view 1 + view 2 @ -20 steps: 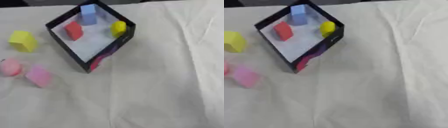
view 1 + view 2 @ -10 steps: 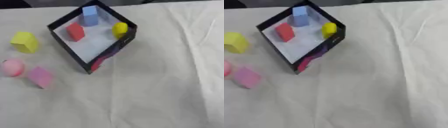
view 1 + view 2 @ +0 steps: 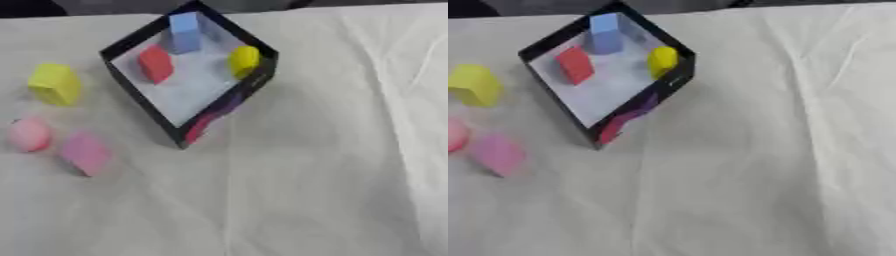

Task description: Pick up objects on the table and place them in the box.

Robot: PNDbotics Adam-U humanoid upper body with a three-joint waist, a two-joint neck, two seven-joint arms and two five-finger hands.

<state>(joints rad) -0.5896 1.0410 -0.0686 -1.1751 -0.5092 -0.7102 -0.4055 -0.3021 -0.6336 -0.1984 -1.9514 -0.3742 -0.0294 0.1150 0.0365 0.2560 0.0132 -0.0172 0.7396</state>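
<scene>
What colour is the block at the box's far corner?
Light blue block, clearest in the left eye view.

Only the camera has shifted: the whole scene sits slightly lower and further right than a second ago. The box [image 3: 188,75] keeps its red block [image 3: 155,63], blue block [image 3: 184,32] and yellow piece [image 3: 244,60], and the three pieces left of it lie as before.

My box [image 3: 140,97] was black-walled, white inside, holding red [image 3: 156,63], blue [image 3: 185,33] and yellow [image 3: 244,60] blocks; outside lay yellow [image 3: 55,83] and pink [image 3: 85,152] blocks on white cloth [image 3: 324,165].
</scene>
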